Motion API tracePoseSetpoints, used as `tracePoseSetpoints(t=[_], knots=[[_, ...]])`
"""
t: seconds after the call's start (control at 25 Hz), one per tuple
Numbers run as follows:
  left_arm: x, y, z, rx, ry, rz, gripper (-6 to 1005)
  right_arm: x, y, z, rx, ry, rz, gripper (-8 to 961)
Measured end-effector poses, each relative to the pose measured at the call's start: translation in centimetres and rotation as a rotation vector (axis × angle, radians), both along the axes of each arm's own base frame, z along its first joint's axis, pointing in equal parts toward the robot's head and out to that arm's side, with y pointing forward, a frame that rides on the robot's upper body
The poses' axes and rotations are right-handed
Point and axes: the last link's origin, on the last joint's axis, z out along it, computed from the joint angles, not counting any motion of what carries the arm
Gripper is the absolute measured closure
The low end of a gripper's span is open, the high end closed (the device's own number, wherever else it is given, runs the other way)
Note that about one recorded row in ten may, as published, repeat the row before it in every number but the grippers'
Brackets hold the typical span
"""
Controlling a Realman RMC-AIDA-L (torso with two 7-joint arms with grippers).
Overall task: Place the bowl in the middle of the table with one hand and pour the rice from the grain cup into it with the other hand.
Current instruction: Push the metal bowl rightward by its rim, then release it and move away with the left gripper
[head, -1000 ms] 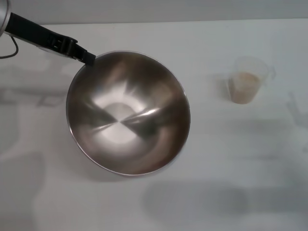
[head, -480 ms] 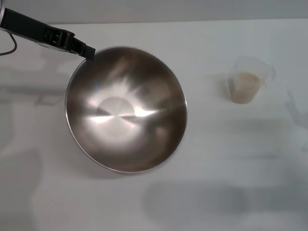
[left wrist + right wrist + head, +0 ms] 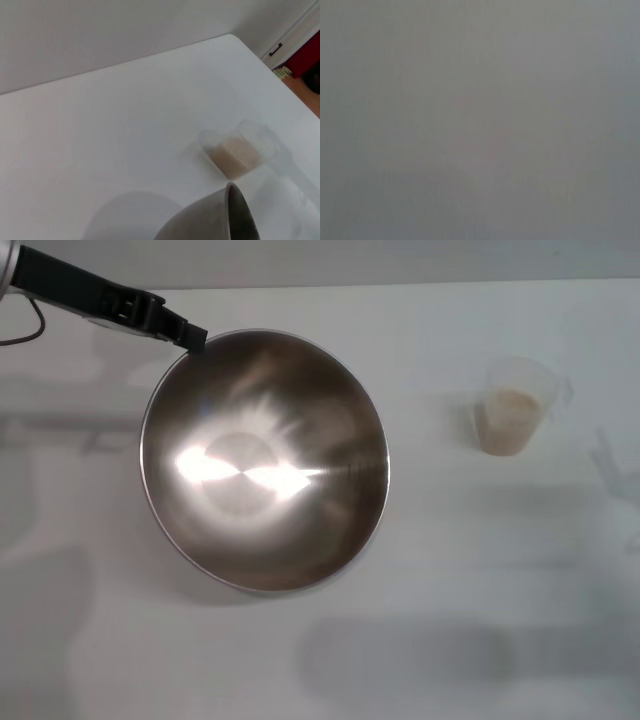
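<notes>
The large steel bowl [image 3: 265, 460] is left of the table's middle in the head view, and my left gripper [image 3: 187, 338] is shut on its far-left rim. Its inside is bare and shiny. The clear grain cup [image 3: 517, 403] stands upright at the right, apart from the bowl, with beige rice [image 3: 505, 426] in its lower part. In the left wrist view a curved piece of the bowl's rim [image 3: 227, 216] shows close up, with the grain cup [image 3: 242, 147] and rice [image 3: 234, 157] beyond it. My right gripper shows in no view.
The white table [image 3: 480, 570] stretches bare in front of the bowl and cup. Its far edge [image 3: 400, 285] runs along the back wall. The left wrist view shows the table's right-hand corner [image 3: 235, 37] and floor beyond it. The right wrist view is plain grey.
My left gripper has shifted slightly right and toward the back, carrying the bowl's rim with it. The bowl now sits a little farther back and its glare has moved. The cup has not moved.
</notes>
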Motion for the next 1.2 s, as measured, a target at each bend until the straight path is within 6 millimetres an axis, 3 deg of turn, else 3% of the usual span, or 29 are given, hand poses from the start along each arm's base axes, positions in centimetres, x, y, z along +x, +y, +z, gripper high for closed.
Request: tracePoseSetpoints(t=[1.2], knots=[[1.7, 0.9, -3.3, 0.019, 0.0, -0.078, 981, 0.3, -0.3, 0.0, 0.0, -0.003, -0.011, 192]])
